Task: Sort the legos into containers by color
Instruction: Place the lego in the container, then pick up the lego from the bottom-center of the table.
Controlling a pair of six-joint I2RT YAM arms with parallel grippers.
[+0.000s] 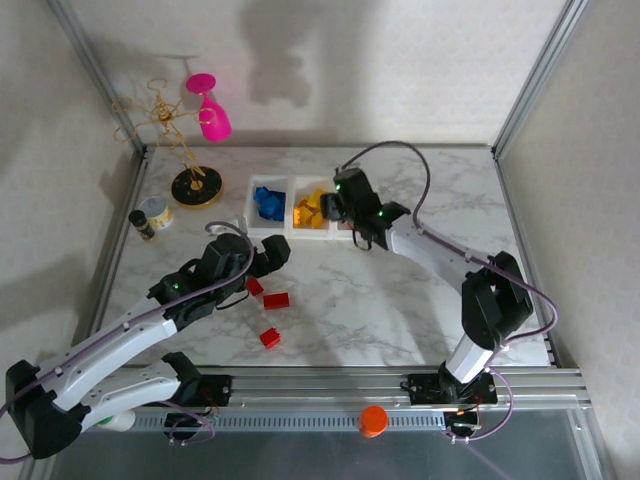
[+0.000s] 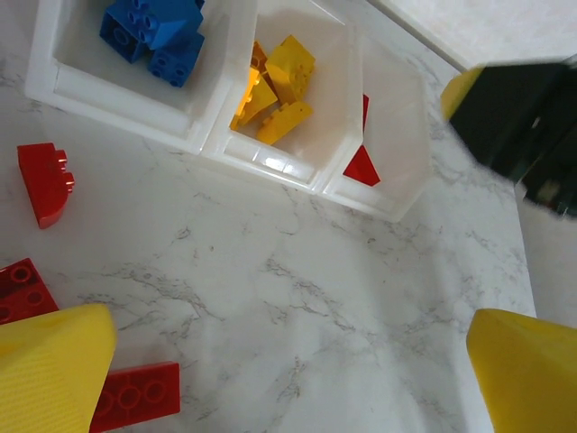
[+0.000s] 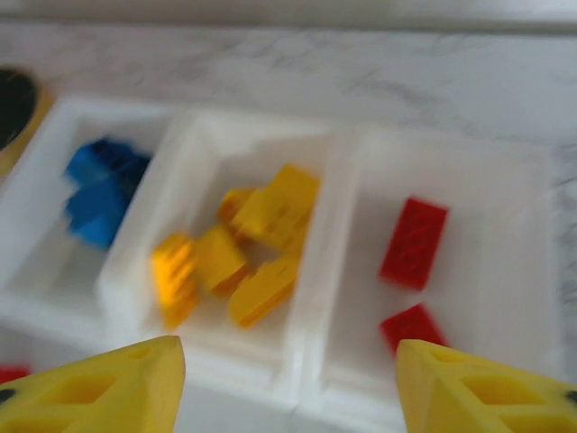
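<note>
The containers (image 2: 216,149) are translucent white, with blue legos (image 2: 153,32), yellow legos (image 2: 275,86) and red legos (image 3: 413,242) inside. More red bricks (image 1: 276,299) lie on the white, grey-veined marble table (image 2: 297,298). The left gripper (image 2: 288,361) and right gripper (image 3: 288,361) have yellow fingers; the glass (image 1: 213,118) is pink, and its stand (image 1: 196,186) black and gold.

The white marble-patterned bench (image 1: 400,300) is carrying a row of three joined translucent white containers (image 1: 291,200), which is sitting flat toward the far edge, near the middle. Just left of that row a round black-and-gold stand base (image 1: 196,187) is resting on the marble. Nearer the left edge a small jar (image 1: 158,213) and a dark bottle (image 1: 142,224) are standing upright just beside each other. Four red legos are lying loose on the bare surface in front of the containers, apart from them: an oblong brick (image 1: 276,299), a small brick (image 1: 270,338) closer to the near edge, a third brick (image 1: 254,286), partly hidden, and a curved brick.
</note>
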